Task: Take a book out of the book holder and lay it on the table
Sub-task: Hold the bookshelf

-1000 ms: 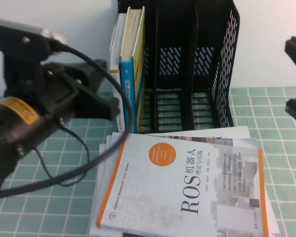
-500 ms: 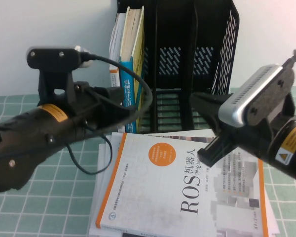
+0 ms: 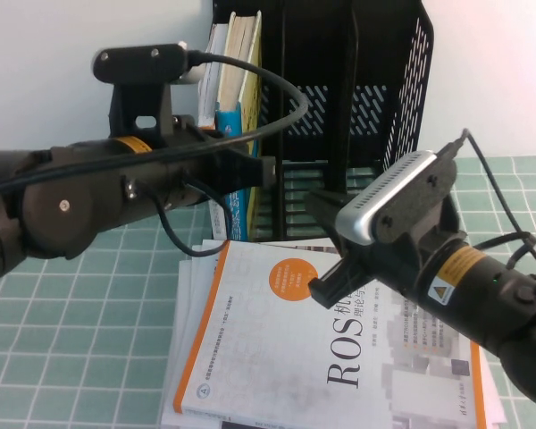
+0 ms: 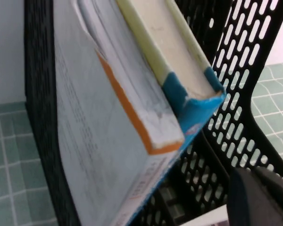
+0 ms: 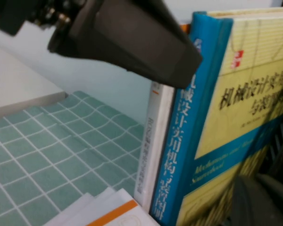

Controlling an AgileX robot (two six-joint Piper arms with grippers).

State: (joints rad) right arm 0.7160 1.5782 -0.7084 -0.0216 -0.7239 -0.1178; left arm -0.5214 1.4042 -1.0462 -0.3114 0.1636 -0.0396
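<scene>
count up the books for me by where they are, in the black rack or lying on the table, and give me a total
Standing in the tall black perforated book holder, leftmost compartment: 2, the thick pale yellow book with the blue spine and a thinner white book with a white spine, orange near the top.
Lying flat on the green gridded table: a stack of several books, the white ROS book with orange edges on top.
Total: at least 5 books.

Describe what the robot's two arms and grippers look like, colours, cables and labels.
Both arms are matte black, each with a yellow-orange warning label. The left gripper, by the book holder, has a black camera bracket and looping black cable. The right gripper, over the white book, carries a silver-grey camera.
</scene>
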